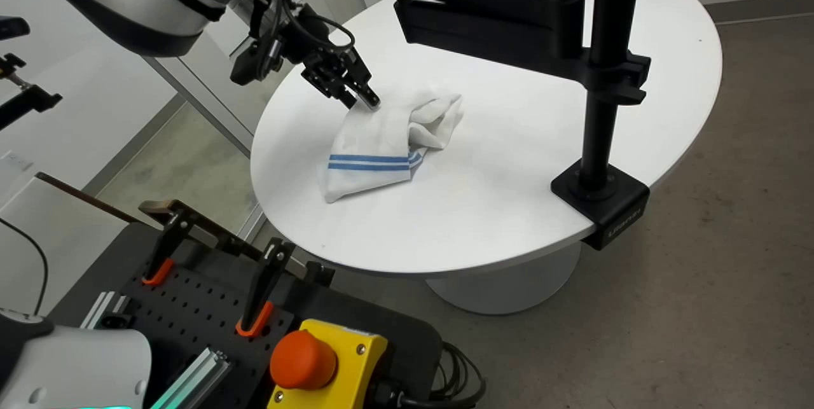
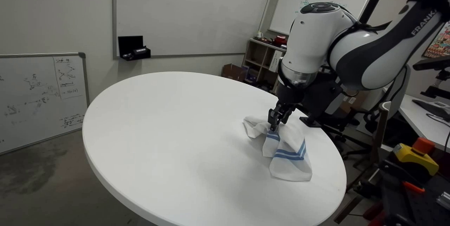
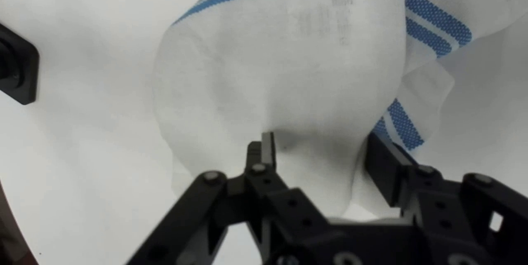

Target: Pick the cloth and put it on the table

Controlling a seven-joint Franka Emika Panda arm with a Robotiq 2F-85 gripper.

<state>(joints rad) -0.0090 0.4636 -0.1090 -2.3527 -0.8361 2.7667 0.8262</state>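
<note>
The white cloth with blue stripes lies crumpled on the white round table. It shows in both exterior views (image 1: 375, 135) (image 2: 290, 171) and fills much of the wrist view (image 3: 280, 59). The table shows in all views (image 1: 509, 205) (image 2: 158, 131) (image 3: 90, 166). My gripper (image 3: 321, 137) is open, with its two fingers apart over the cloth and cloth surface between them. In both exterior views the gripper (image 1: 364, 102) (image 2: 276, 127) points down at the cloth, its tips at or just above the fabric. Whether the tips touch it I cannot tell.
A black pole stand (image 1: 598, 142) is clamped to the table's edge; its base (image 3: 16, 67) shows in the wrist view. A yellow box with a red button (image 1: 337, 364) sits on the dark robot bench beside the table. A brown chair (image 2: 381, 131) stands near the table.
</note>
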